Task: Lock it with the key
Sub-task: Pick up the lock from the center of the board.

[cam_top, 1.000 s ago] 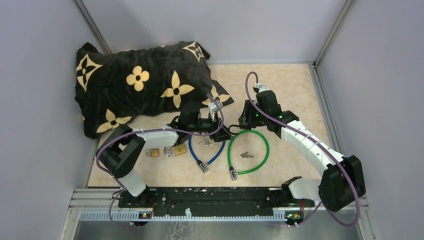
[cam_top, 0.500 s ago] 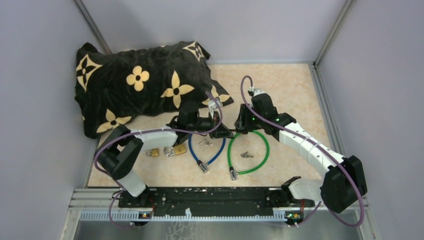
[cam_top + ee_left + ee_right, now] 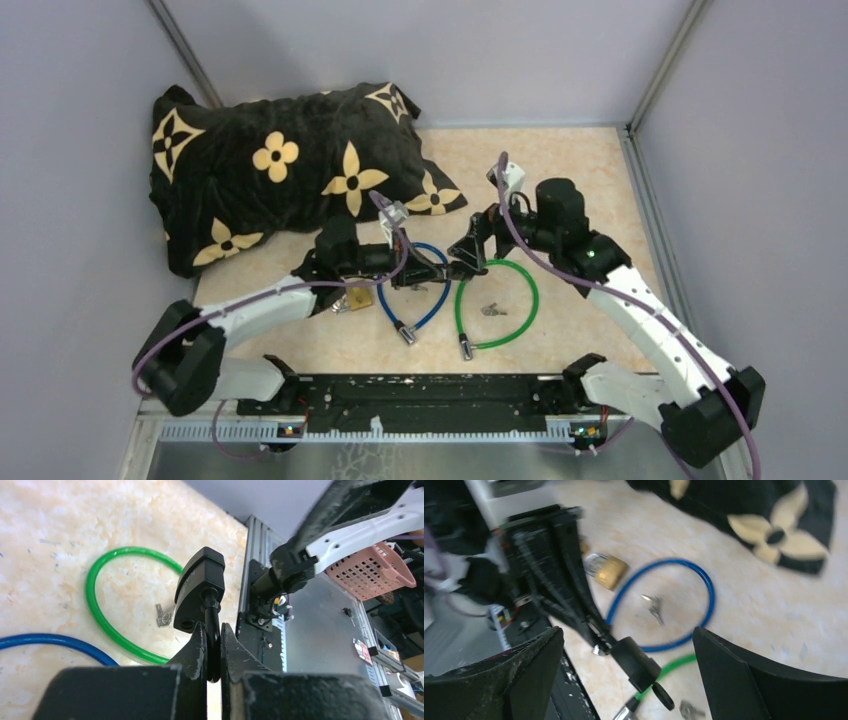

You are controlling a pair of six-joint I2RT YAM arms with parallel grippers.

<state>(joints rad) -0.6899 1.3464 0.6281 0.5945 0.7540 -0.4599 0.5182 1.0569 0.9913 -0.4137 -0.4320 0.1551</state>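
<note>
A black cable lock body (image 3: 200, 587) hangs above the floor. My left gripper (image 3: 213, 647) is shut on the lock's black cable just behind the body. In the right wrist view the lock body (image 3: 636, 662) lies between the widely spread fingers of my right gripper (image 3: 628, 640), touching neither. A small black oval piece (image 3: 664, 696), seemingly the key's head, sticks out of its lower end. In the top view my left gripper (image 3: 430, 268) and right gripper (image 3: 468, 250) face each other near the middle of the floor.
On the floor lie a blue cable loop (image 3: 440, 300) with loose keys (image 3: 415, 288) inside it and a green cable loop (image 3: 525, 300) round more keys (image 3: 490, 309). A brass padlock (image 3: 355, 297) lies under the left arm. A black flowered pillow (image 3: 280, 170) fills the back left.
My left gripper has shut on the black cable and its arm has risen, the elbow swinging out to the left. My right gripper has opened wide around the lock body.
</note>
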